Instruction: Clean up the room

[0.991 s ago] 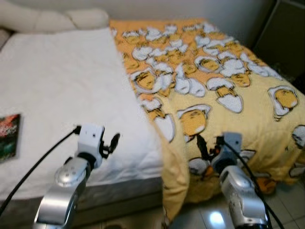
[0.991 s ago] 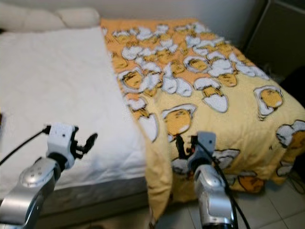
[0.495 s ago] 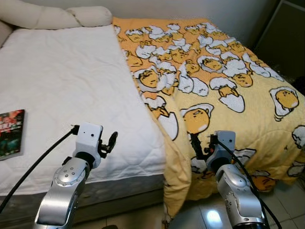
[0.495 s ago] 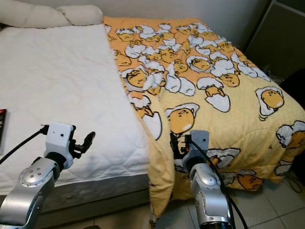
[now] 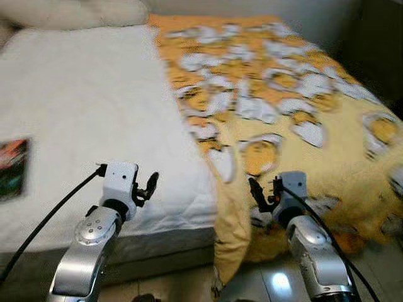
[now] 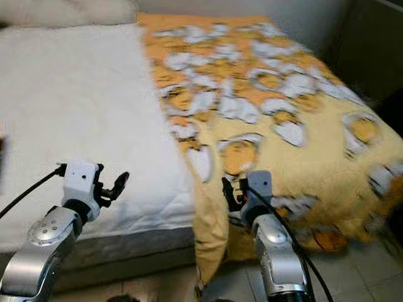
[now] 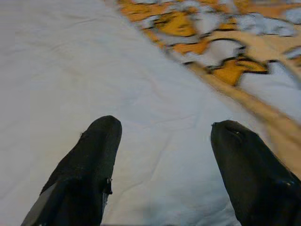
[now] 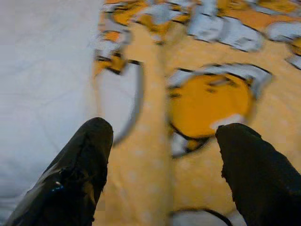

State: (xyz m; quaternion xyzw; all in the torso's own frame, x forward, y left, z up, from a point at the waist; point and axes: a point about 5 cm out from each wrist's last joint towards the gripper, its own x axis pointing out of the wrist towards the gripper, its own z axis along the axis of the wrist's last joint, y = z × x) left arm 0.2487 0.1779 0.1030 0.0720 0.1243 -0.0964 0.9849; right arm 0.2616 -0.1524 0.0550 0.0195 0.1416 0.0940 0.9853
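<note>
Yellow cartoon-print quilt covers the bed's right half; left gripper and right gripper hover spread wide, empty.

White quilted mattress cover | yellow-orange blanket beside the mattress cover, printed with white-and-yellow cartoon egg figures | dark book with red and green cover on the mattress cover | cream pillows | black gripper fingers

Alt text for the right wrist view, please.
The right gripper hangs open over the folded edge of a yellow quilt printed with egg-yolk cartoon figures; the white mattress lies beside that edge. The picture is slightly blurred.
</note>
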